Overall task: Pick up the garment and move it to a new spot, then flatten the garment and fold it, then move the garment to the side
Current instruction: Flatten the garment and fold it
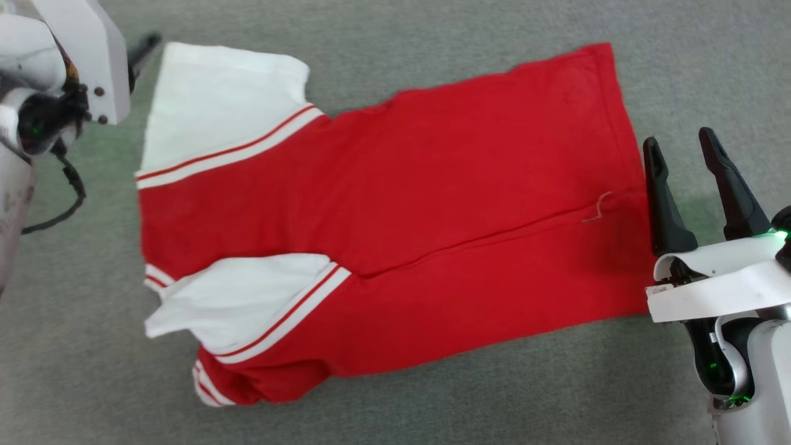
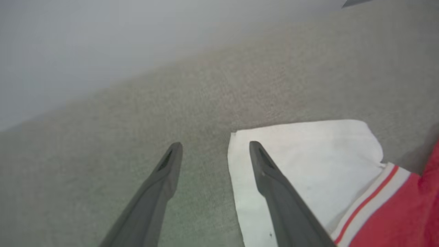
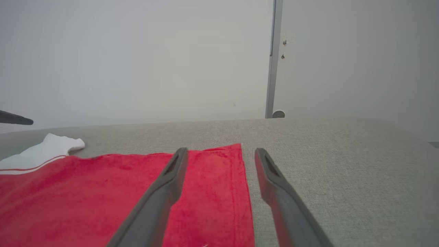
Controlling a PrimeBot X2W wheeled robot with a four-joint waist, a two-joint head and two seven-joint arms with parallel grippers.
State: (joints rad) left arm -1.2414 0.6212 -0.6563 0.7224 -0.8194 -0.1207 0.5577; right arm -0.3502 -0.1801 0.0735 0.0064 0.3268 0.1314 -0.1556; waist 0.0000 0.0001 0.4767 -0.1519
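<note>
The garment (image 1: 395, 235) lies lengthwise across the middle of the grey desk (image 1: 432, 25). Its collar end is toward the desk's left side and its hem (image 1: 621, 123) toward the right, well short of the far edge in the right wrist view. Its near long side seems to be turned over onto the body, judging by the crease running from the lower sleeve to the hem, so the fold is probably under way.

The left gripper (image 2: 212, 147) hangs spread wide and empty at the outer edge of the upper white sleeve (image 1: 222, 105), one finger over cloth and one over bare desk. The right gripper (image 1: 678, 141) stands equally wide and empty just beside the hem.

To do this step well, each gripper should come down low and pinch a corner through all layers. Both should then carry at one height so the cloth does not skew (the lower sleeve looks bunched at its tip and wants smoothing first).

The red body is a soft, matte knit with a stitched hem and a loose thread (image 1: 596, 207). The sleeves are white, bordered in red-and-white striped trim (image 1: 235, 154). The desk's cover is a coarse weave, so dragging the cloth over it may wrinkle it.
</note>
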